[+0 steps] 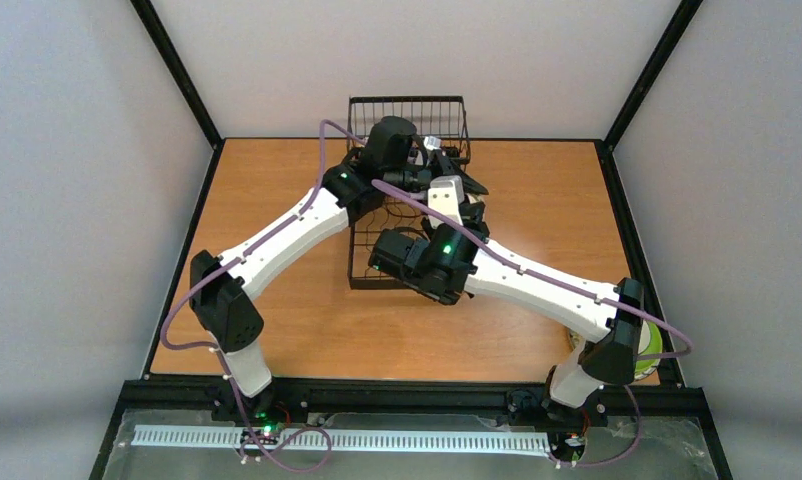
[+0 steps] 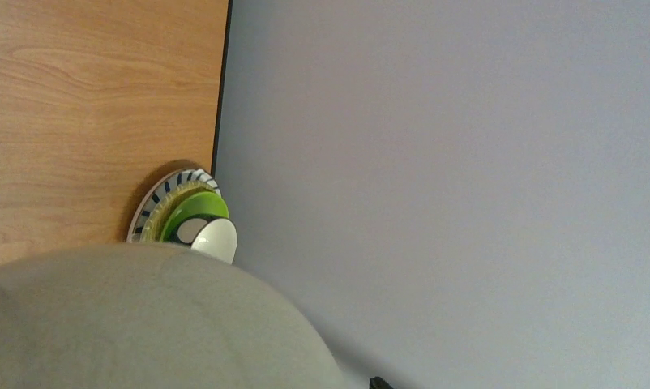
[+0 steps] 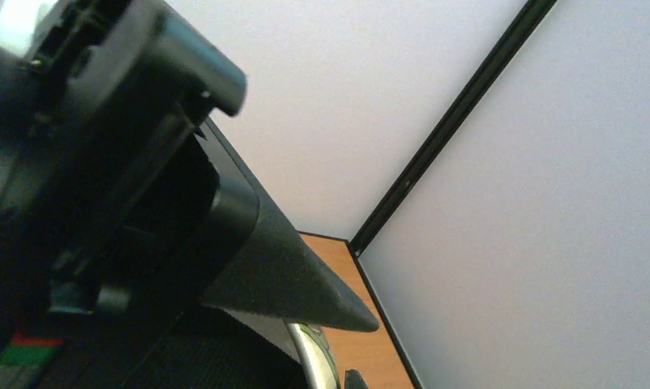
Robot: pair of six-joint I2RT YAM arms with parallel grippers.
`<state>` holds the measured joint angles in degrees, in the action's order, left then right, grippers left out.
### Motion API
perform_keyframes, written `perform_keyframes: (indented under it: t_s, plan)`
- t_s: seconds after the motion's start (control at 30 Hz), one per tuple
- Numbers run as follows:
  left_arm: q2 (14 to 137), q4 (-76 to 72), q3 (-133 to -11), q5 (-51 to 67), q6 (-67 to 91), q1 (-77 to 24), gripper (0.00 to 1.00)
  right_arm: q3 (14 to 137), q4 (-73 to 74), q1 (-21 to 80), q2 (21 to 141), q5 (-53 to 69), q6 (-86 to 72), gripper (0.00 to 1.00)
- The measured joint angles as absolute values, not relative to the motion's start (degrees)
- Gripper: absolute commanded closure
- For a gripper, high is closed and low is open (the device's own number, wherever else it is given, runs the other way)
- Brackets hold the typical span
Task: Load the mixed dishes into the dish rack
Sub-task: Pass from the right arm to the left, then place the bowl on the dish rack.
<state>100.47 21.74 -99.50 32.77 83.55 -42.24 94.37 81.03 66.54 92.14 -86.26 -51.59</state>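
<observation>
The black wire dish rack (image 1: 409,112) stands at the back middle of the table, and both arms meet over it. Between the grippers is a white bowl (image 1: 442,195). In the left wrist view its pale rounded side (image 2: 127,324) fills the lower left. My right gripper (image 1: 459,216) is shut on its rim (image 3: 312,356), by my fingertip (image 3: 354,379). My left gripper (image 1: 455,182) reaches in from the left; one of its fingers (image 3: 297,284) lies over the rim. I see only one left fingertip (image 2: 378,383), so its state is unclear.
A stack of dishes sits at the table's near right corner, beside the right arm's base: a dark-striped white dish (image 2: 153,204), a lime-green plate (image 2: 194,212) (image 1: 654,345) and a white mug (image 2: 218,239). Grey walls and black frame posts close in the table.
</observation>
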Motion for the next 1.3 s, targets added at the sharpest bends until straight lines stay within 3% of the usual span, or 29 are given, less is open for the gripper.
perform_keyframes:
  t_s: [0.17,0.2,1.1,1.2,1.3]
  plan:
    - [101.16,21.52,-99.53,32.80,83.46,-42.54,0.96,93.23,82.13,67.24,92.07,-86.26,-51.22,0.98]
    - [101.34,21.54,-99.55,32.80,83.92,-42.63,0.99,92.79,82.32,67.29,92.07,-86.30,-51.07,0.98]
    - [105.65,18.79,-95.00,30.72,79.18,-43.57,1.00,90.80,80.44,71.02,86.59,-88.07,-53.01,0.98]
    - [104.95,18.79,-93.32,30.48,78.15,-43.55,1.00,90.80,80.29,71.02,85.76,-88.07,-53.10,0.92]
    - [103.77,18.00,-91.26,30.44,77.32,-43.35,1.00,90.91,80.01,71.02,84.40,-88.07,-53.30,0.73]
